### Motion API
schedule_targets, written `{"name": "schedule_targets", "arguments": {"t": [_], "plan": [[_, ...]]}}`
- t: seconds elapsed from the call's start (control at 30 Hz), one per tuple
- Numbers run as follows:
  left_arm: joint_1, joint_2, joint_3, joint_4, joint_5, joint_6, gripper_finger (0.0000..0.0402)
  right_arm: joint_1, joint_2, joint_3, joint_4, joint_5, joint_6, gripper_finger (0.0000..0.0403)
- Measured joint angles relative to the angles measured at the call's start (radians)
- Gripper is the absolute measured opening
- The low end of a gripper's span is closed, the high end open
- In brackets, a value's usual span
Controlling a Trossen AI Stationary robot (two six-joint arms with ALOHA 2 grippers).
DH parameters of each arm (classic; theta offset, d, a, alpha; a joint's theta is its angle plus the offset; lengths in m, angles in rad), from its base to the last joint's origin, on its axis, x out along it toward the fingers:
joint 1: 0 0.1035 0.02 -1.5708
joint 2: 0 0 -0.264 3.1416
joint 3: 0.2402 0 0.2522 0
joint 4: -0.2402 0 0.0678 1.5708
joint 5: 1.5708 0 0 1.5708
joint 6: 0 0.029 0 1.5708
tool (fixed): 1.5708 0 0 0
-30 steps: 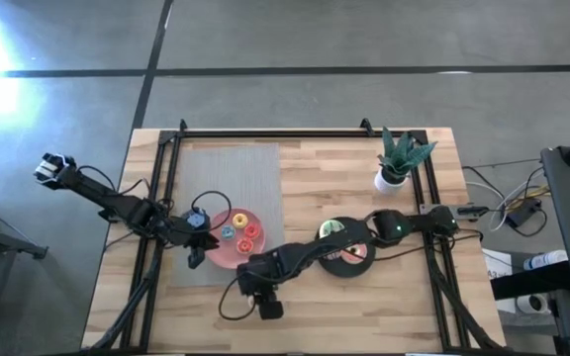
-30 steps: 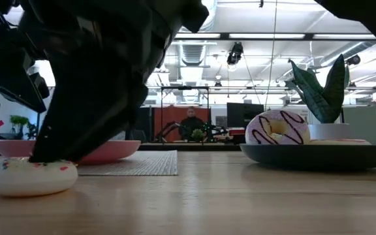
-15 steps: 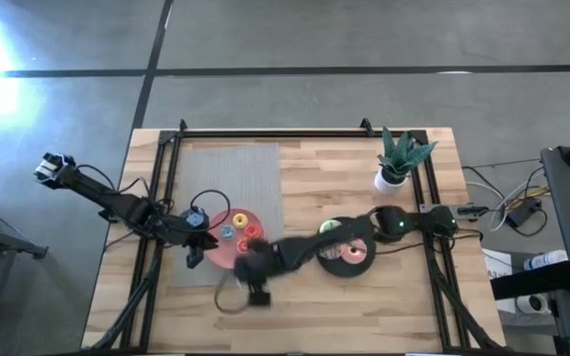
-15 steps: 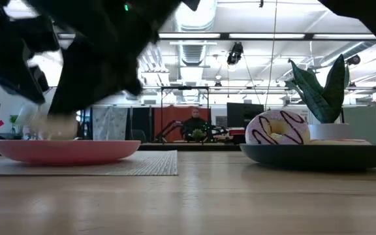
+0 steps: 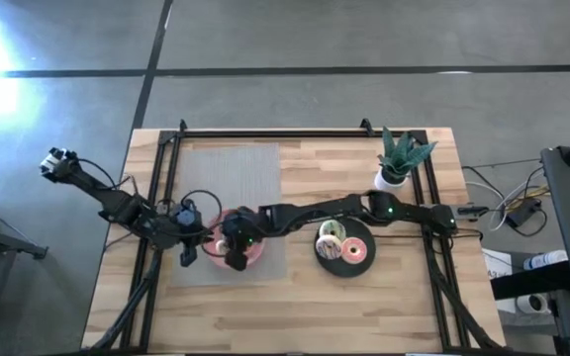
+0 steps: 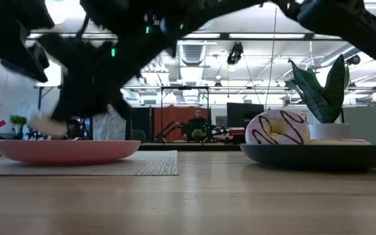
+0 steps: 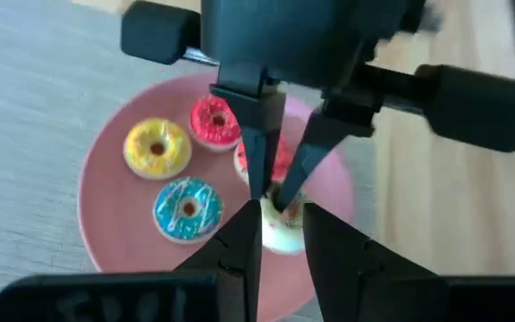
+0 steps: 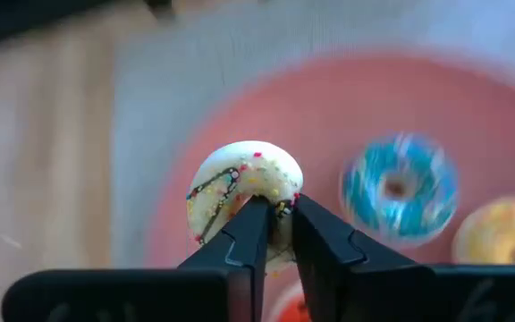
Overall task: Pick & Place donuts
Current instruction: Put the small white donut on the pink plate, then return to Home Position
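Overhead, the right arm reaches across the table [image 5: 364,297] so that the right gripper [image 5: 234,247] hangs over the pink plate [image 5: 255,255], its fingers pinched on the rim of a white sprinkled donut [image 8: 244,199]. That donut is held edge-up above the plate's near side, clear of the blue donut [image 8: 399,186], yellow donut [image 7: 157,148] and red donut [image 7: 215,121] already lying there. The left gripper [image 5: 186,249] waits just beside the plate, fingers nearly together on nothing. Release looks imminent: bare plate lies directly below.

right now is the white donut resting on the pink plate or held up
Held up. The right gripper is shut on the white donut, which hangs over the pink plate; whether it touches the plate, cannot tell.
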Motion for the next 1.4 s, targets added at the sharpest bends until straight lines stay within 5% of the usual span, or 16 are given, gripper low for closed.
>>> {"name": "schedule_targets", "arguments": {"t": [0.37,0.77,1.1,1.2,1.4], "plan": [[0.001,0.107,-0.253,0.480,0.016,-0.027,0.0060,-0.003,0.016,-0.003,-0.010,0.005,-0.003,0.0107],[0.000,0.175,-0.276,0.440,0.072,-0.078,0.0060,-0.005,0.017,0.074,-0.098,0.008,-0.004,0.0142],[0.001,0.070,-0.018,0.172,-0.020,0.097,0.0060,0.006,-0.179,0.119,-0.403,0.113,-0.120,0.0144],[0.003,0.021,-0.071,0.188,-0.051,0.067,0.0060,0.061,-0.244,0.048,-0.493,0.245,-0.112,0.0137],[0.002,-0.084,-0.123,0.244,0.134,0.039,0.0060,0.188,-0.407,-0.230,-0.499,0.413,0.020,0.0127]]}}
